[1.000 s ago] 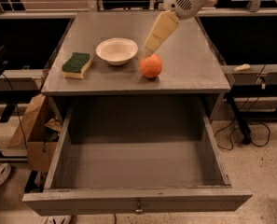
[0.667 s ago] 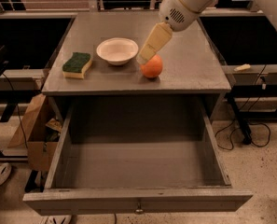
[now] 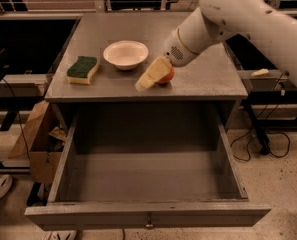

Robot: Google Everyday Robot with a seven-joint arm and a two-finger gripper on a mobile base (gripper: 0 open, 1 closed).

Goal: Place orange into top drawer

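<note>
The orange (image 3: pixel 167 76) sits on the grey tabletop (image 3: pixel 198 79) near its front edge, mostly hidden behind my gripper. My gripper (image 3: pixel 147 79), with cream-coloured fingers, reaches down over the orange from the upper right and covers its left side. The top drawer (image 3: pixel 148 216) is pulled fully open below the tabletop, its inside bare, with a small knob on the front panel.
A cream-white bowl (image 3: pixel 126 53) stands on the tabletop left of the orange. A yellow-and-green sponge (image 3: pixel 82 69) lies at the table's left side. A cardboard box (image 3: pixel 35 139) stands on the floor at the left. Cables lie on the floor at the right.
My arm has swung down and forward, bringing the gripper from above and behind the orange down onto its left side. The orange has stayed in place.
</note>
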